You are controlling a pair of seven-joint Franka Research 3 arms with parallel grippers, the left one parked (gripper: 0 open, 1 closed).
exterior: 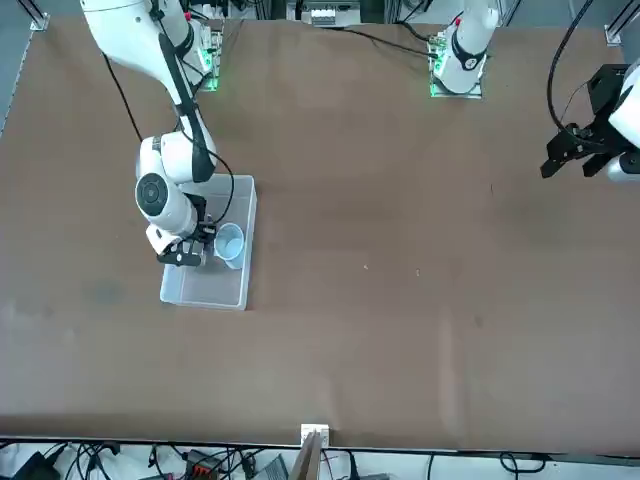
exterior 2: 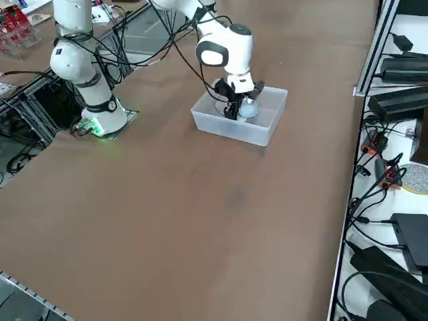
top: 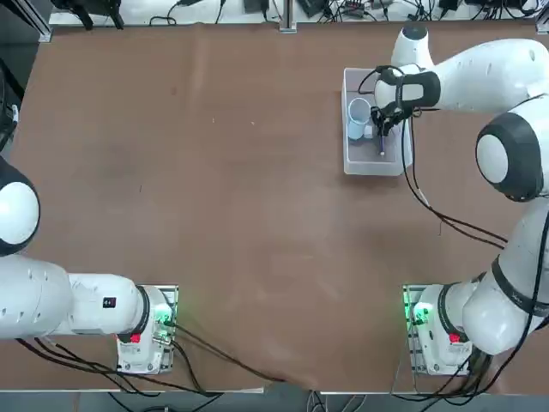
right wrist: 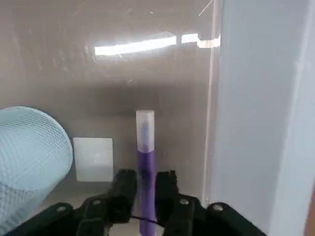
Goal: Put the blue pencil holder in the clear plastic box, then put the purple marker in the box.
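The clear plastic box (top: pixel 371 166) stands at the far right of the table. Inside it stands the blue pencil holder (top: pixel 358 116) (right wrist: pixel 29 157), a pale blue mesh cup, upright. My right gripper (right wrist: pixel 146 183) (top: pixel 385 129) reaches down into the box right beside the cup. The purple marker (right wrist: pixel 145 147) lies on the box floor, its whitish tip pointing away from the wrist. Its purple end sits between my two black fingertips, which stand slightly apart on either side of it. In the front view the gripper (exterior: pixel 185 255) hangs over the box (exterior: pixel 205 295) next to the cup (exterior: pixel 230 243).
A small white label (right wrist: pixel 93 160) lies on the box floor between cup and marker. The box's translucent wall (right wrist: pixel 256 123) rises close beside the marker. A black cable (top: pixel 446 225) trails across the brown table near the right arm.
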